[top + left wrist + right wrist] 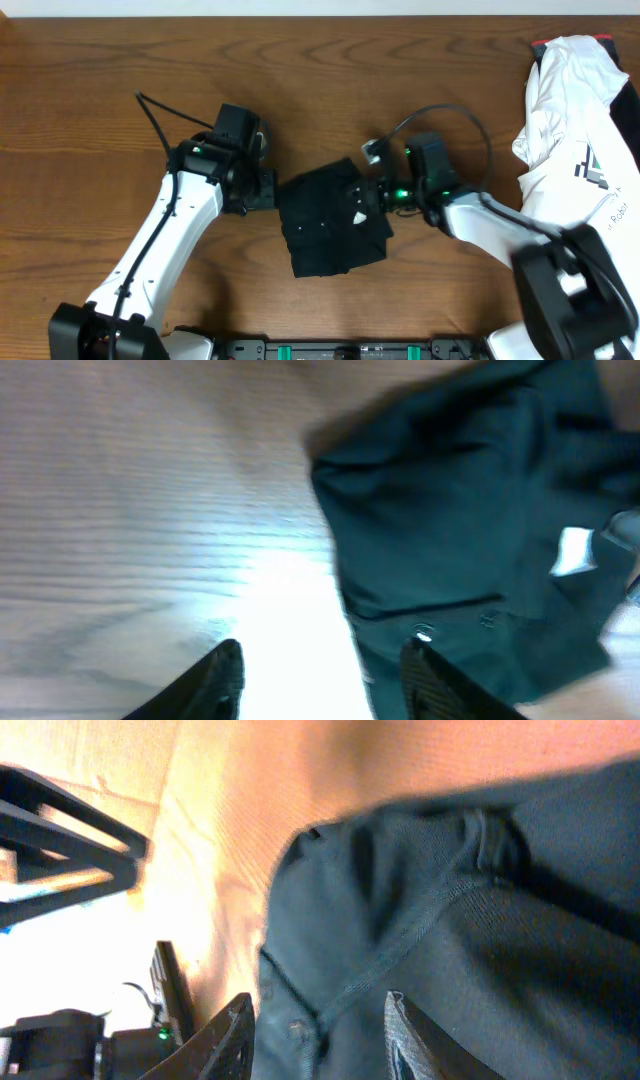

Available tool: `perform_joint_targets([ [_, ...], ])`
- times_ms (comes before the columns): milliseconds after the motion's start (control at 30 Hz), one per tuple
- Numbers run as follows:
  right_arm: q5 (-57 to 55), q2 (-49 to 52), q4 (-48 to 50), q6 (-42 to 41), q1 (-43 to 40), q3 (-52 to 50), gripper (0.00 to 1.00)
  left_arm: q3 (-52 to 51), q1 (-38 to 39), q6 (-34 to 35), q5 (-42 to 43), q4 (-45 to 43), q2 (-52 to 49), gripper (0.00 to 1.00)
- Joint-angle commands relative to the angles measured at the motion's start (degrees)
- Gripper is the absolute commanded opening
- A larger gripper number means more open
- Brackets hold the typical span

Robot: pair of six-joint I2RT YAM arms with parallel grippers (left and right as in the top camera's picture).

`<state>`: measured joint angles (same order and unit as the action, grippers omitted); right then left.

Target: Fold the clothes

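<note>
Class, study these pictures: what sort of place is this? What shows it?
Probably a robotics lab bench: left arm and right arm at a wooden table, a folded black T-shirt between them, a white garment heaped at the edge.

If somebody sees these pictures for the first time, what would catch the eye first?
The black T-shirt, a small rumpled bundle, lies in the middle of the wooden table. The left gripper and the right gripper sit at its opposite edges, fingers apart. A white garment with a green-and-black logo lies heaped at the right edge of the overhead view.
</note>
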<state>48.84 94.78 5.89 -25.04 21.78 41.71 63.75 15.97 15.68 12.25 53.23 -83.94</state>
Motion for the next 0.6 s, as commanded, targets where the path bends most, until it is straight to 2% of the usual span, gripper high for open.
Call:
perform_joint_targets([
  [0, -5.6, -6.9, -4.9, 1.5, -2.7, -0.1, 0.43, -3.2, 0.5, 5.8, 4.5, -0.2, -0.8, 0.60],
  [100, -11.9, -13.0, -12.2, 2.1, -5.4, -0.1, 0.45, -7.8, 0.5, 9.2, 6.2, -2.9, -1.9, 0.71],
  [167, -15.3, -17.3, -17.2, 3.7, -7.7, -0.1, 0.47, -12.0, 0.5, 10.7, 10.2, -8.3, -2.2, 0.81],
  [367, -18.9, -26.4, -27.5, 7.6, -12.2, -0.1, 0.49, -22.1, 0.5, 21.3, 17.0, -24.1, -2.2, 0.90],
  [567, -21.7, -29.7, -31.5, 9.0, -13.1, -0.1, 0.50, -28.9, 0.5, 24.2, 22.5, -36.5, -3.5, 0.89],
])
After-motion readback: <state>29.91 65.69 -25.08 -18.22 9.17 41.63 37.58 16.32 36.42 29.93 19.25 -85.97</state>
